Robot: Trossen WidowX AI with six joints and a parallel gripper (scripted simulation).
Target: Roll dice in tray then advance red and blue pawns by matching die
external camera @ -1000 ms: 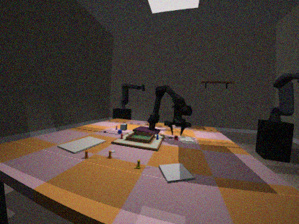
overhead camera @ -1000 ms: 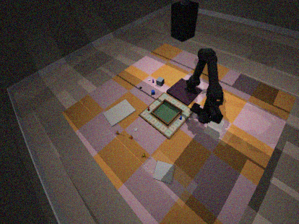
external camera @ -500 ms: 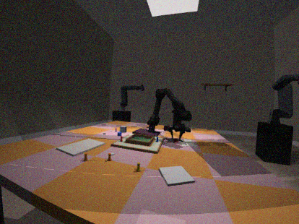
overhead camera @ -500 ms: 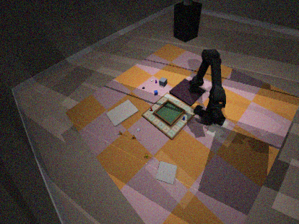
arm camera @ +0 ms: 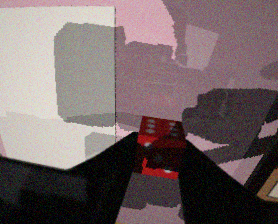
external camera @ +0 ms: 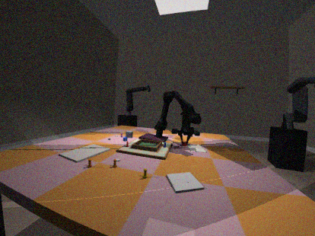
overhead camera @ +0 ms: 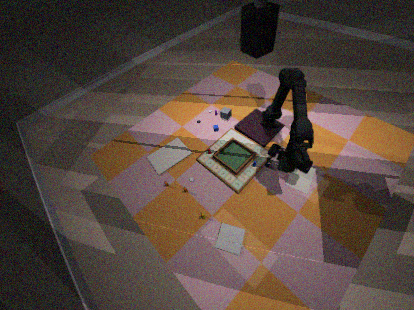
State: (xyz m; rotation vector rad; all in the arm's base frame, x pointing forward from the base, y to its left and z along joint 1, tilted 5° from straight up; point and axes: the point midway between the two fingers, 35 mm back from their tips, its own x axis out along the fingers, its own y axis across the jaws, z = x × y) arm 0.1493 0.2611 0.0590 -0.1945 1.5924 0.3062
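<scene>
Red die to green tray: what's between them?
The blue pawn, standing on the board between the tray and the red die. Exterior view shows it; top view doesn't show the die clearly.

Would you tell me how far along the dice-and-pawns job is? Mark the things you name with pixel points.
Nothing looks finished yet. In hand: the gripper (external camera: 185, 144) (arm camera: 158, 142) is shut on the red die (arm camera: 161, 131). Left: both dice rolls, since the green-floored tray (overhead camera: 234, 156) (external camera: 147, 145) shows no die and the blue die (overhead camera: 216, 128) (external camera: 125, 138) sits outside it, then both pawn moves and backing away.
</scene>
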